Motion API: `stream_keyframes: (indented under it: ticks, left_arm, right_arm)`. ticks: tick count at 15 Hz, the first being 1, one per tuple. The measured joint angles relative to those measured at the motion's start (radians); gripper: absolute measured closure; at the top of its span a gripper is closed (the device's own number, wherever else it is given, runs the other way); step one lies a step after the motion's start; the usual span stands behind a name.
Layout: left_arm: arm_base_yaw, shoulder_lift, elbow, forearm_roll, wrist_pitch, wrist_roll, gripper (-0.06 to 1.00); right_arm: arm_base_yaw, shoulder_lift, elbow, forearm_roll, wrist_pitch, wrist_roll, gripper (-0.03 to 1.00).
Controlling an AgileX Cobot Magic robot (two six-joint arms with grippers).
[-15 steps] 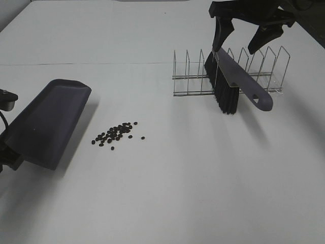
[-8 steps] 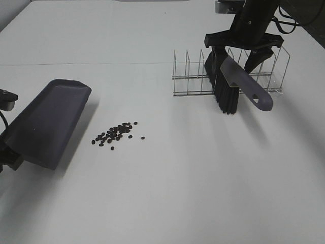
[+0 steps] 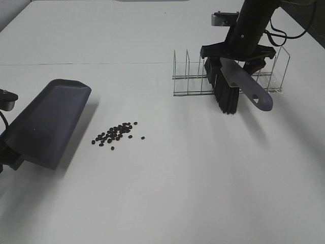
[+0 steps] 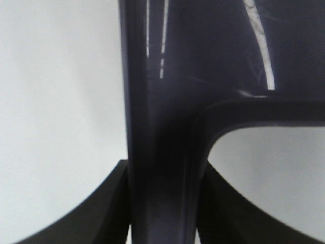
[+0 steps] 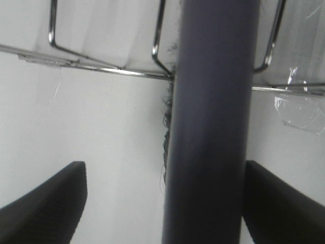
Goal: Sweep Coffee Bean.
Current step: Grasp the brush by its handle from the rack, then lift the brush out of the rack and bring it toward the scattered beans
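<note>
The coffee bean pile (image 3: 116,133) lies in a loose cluster left of the table's middle. A purple-grey dustpan (image 3: 48,122) is raised at the far left, its mouth tilted toward the beans. My left gripper (image 3: 7,153) is shut on the dustpan handle (image 4: 162,168). The brush (image 3: 238,86) leans in a wire rack (image 3: 193,76) at the back right, bristles down. My right gripper (image 3: 233,60) is open and straddles the brush's back (image 5: 210,127). A gap shows between the brush and the left finger only.
The rack's wire dividers (image 5: 101,66) stand close around the brush and my right gripper. White table (image 3: 177,183) stretches between the rack, the beans and the front edge.
My right gripper has come down from above the rack until its open fingers sit on either side of the brush. The dustpan, beans and brush have not moved.
</note>
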Motion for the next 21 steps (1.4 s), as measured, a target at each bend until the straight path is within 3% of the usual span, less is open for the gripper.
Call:
stream_keyframes:
  ticks: [2,6,13,16,21]
  left_arm:
    - [0.000,0.000,0.000,-0.003,0.000,0.000,0.61]
    - [0.000,0.000,0.000,-0.005,0.000,0.000,0.61]
    - [0.000,0.000,0.000,-0.005,-0.001,0.000,0.61]
    - [0.000,0.000,0.000,-0.006,-0.001,0.000,0.61]
    - [0.000,0.000,0.000,-0.007,-0.001,0.000,0.61]
  right_arm:
    - [0.000,0.000,0.000,-0.002,-0.045,0.033,0.21]
    - [0.000,0.005,0.000,-0.006,-0.051,0.042,0.27]
    - [0.000,0.055,-0.002,-0.038,-0.050,0.044,0.30]
    - [0.000,0.056,-0.002,-0.049,-0.049,0.067,0.41]
    - [0.000,0.017,-0.002,-0.049,-0.045,0.069,0.41]
